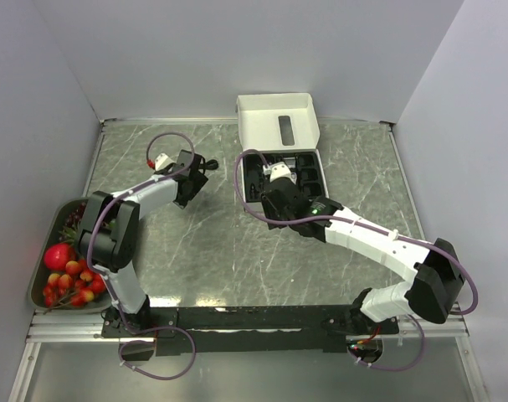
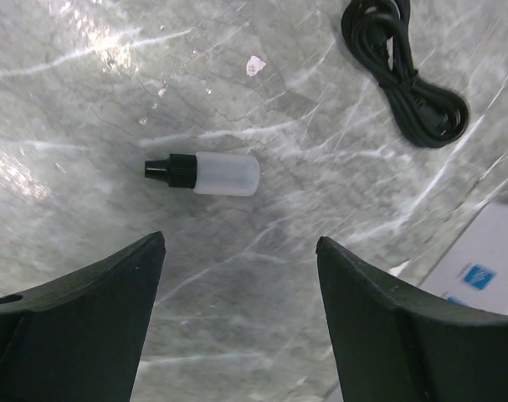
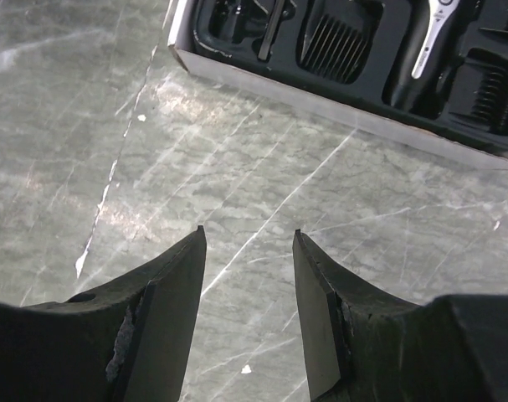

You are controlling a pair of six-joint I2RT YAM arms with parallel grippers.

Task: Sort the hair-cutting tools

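Left pincer point(image 2: 239, 243) agape, black-capped bottle point(image 2: 212, 173), blue-logo box point(image 2: 488, 270)

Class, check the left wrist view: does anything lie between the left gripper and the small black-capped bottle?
Nothing visible does. The small black-capped bottle lies on the table straight ahead of the open left gripper. The coiled black cable sits off to the side, apart from the bottle.

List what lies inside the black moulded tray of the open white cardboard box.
Right wrist view: a black toothed comb guard, a silver-and-black clipper, another black comb. From above, the right arm covers much of the tray.
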